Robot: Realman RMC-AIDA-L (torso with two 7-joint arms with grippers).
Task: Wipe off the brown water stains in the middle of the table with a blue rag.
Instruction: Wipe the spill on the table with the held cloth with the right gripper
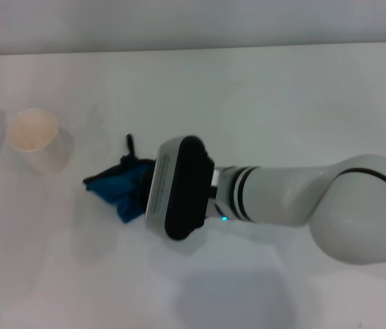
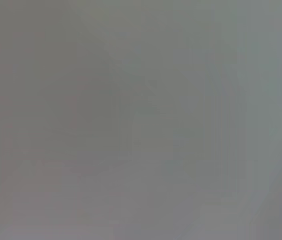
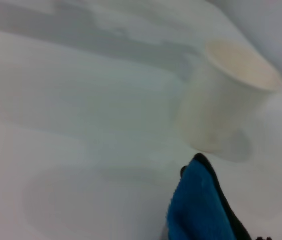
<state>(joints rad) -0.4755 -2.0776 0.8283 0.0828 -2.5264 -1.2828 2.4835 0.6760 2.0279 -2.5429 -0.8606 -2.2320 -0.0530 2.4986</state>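
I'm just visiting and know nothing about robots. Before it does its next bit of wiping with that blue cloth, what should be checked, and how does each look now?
1. Blue rag at the right pincer: ok, though the grip itself is hidden: cannot tell.
2. Brown stains visible on the table: not ok, none seen.
3. Paper cup upright, apart from the rag: ok.
4. Wiping path toward the cup: not ok, the cup stands close.
5. Left arm out of the way: cannot tell.

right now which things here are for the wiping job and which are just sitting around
For the job: rag, bunched at the right gripper; table. No brown stain shows clearly.
Just there: paper cup, upright beside the rag.
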